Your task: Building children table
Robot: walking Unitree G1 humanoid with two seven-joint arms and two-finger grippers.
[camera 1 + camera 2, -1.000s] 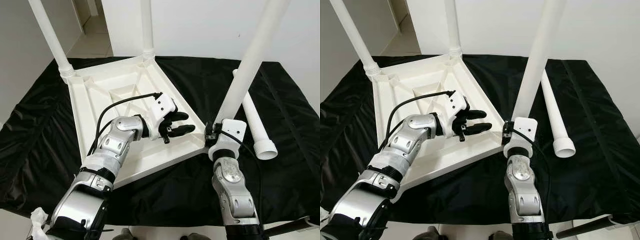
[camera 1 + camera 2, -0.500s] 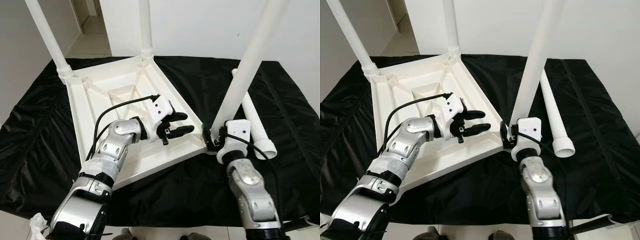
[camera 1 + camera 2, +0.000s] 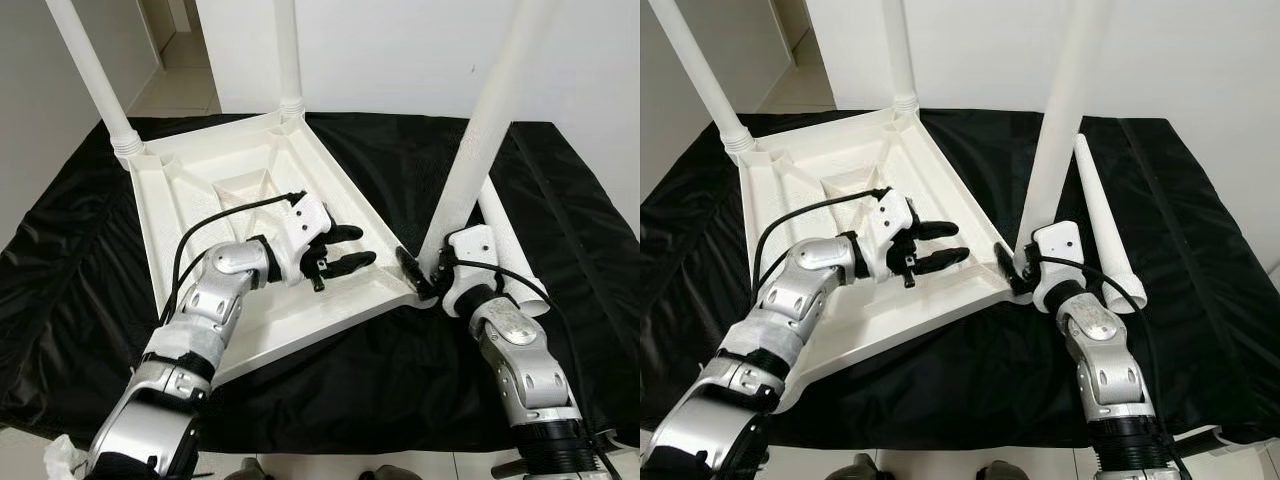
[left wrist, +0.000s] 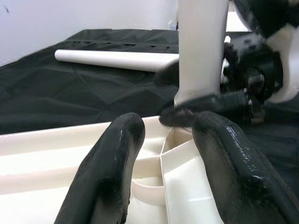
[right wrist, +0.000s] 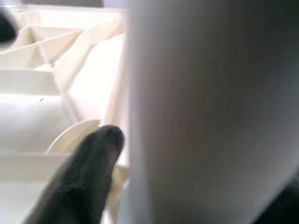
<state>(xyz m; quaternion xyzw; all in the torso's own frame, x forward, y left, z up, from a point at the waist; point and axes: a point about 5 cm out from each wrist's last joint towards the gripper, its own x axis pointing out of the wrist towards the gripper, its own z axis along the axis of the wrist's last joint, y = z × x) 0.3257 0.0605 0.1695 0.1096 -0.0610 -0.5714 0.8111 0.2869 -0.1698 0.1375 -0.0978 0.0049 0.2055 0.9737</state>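
free: black cloth (image 3: 90, 280) beside tabletop (image 3: 200, 200) | obstacles: 3 upright legs (image 3: 480, 130)

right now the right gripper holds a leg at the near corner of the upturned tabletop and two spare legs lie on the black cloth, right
Not quite: one spare leg lies on the black cloth, not two, as the right eye view shows. The rest stands: the right gripper holds a leg at the upturned tabletop's near corner.

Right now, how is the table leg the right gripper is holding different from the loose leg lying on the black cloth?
The held leg stands nearly upright, its lower end at the near corner of the upturned tabletop; the loose leg lies flat on the black cloth.
The right gripper grips the held leg near its base; nothing touches the loose leg.
Both are plain white tubes.
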